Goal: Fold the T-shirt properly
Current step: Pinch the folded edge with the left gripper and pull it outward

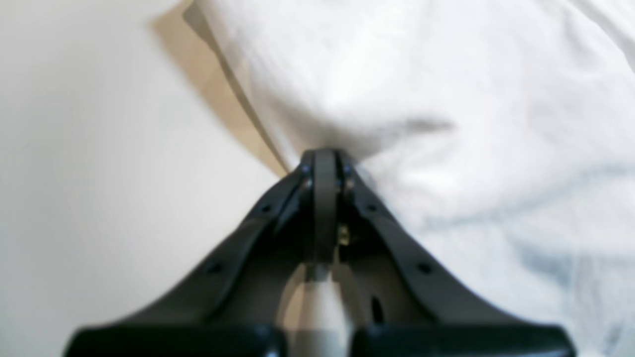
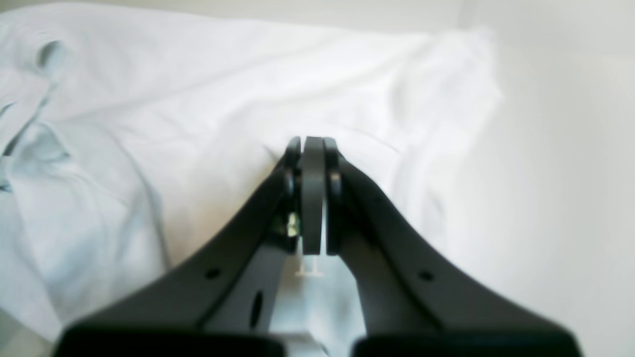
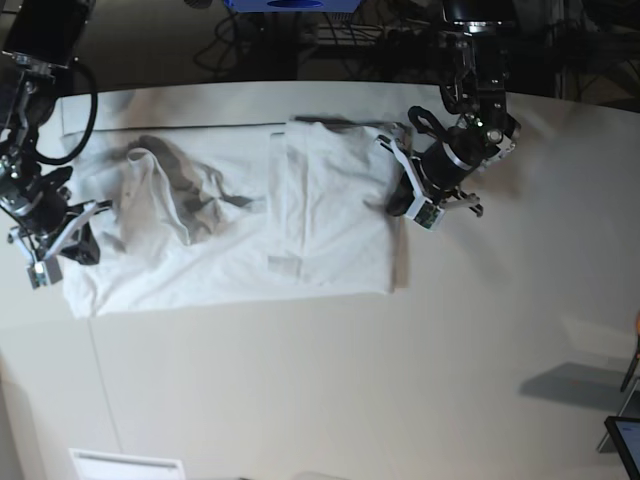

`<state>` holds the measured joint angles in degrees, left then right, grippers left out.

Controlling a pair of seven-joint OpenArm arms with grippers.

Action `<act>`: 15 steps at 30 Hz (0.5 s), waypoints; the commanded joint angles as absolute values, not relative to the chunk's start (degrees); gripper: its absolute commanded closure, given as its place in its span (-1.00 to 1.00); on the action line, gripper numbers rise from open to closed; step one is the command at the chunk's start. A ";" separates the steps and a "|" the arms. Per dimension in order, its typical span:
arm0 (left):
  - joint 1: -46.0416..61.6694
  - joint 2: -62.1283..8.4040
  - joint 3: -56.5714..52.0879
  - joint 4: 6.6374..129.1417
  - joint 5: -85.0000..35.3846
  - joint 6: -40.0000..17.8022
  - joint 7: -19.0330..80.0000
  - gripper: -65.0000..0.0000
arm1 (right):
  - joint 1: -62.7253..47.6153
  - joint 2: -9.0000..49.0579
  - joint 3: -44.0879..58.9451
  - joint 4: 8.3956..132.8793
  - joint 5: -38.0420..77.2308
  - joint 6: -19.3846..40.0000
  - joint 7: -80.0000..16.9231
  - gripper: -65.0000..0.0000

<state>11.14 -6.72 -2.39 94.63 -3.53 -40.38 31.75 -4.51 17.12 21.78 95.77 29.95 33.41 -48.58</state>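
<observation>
One white T-shirt (image 3: pixel 240 220) on one table (image 3: pixel 350 380), left gripper (image 1: pixel 325 156) clamped on its edge and right gripper empty above it.

We see a broad, pale cream table surface (image 3: pixel 330 380) with faint seams, evenly lit. Beyond its far edge lies a dark area of tangled black cables (image 3: pixel 330 40) and a blue box (image 3: pixel 290 5).

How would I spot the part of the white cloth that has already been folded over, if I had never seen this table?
Find the pale table and the white T-shirt stretched across its far half. Follow the cloth toward the left gripper, on the right of the overhead view, to the folded panel. It is smooth, doubled and straight-edged; the rest is rumpled and shadowed.
</observation>
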 commanded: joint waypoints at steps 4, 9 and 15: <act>10.68 -9.89 -4.26 92.53 -2.59 -40.00 33.10 1.00 | -4.53 17.89 24.92 96.75 30.99 33.71 -49.89 0.95; 10.68 -10.24 -9.80 92.53 -2.59 -40.00 33.10 1.00 | -4.53 17.89 28.18 96.75 30.99 33.89 -52.00 0.95; 11.38 -9.80 -14.73 97.98 -3.21 -40.00 33.10 1.00 | -4.18 17.71 31.96 96.31 31.16 40.00 -55.16 0.95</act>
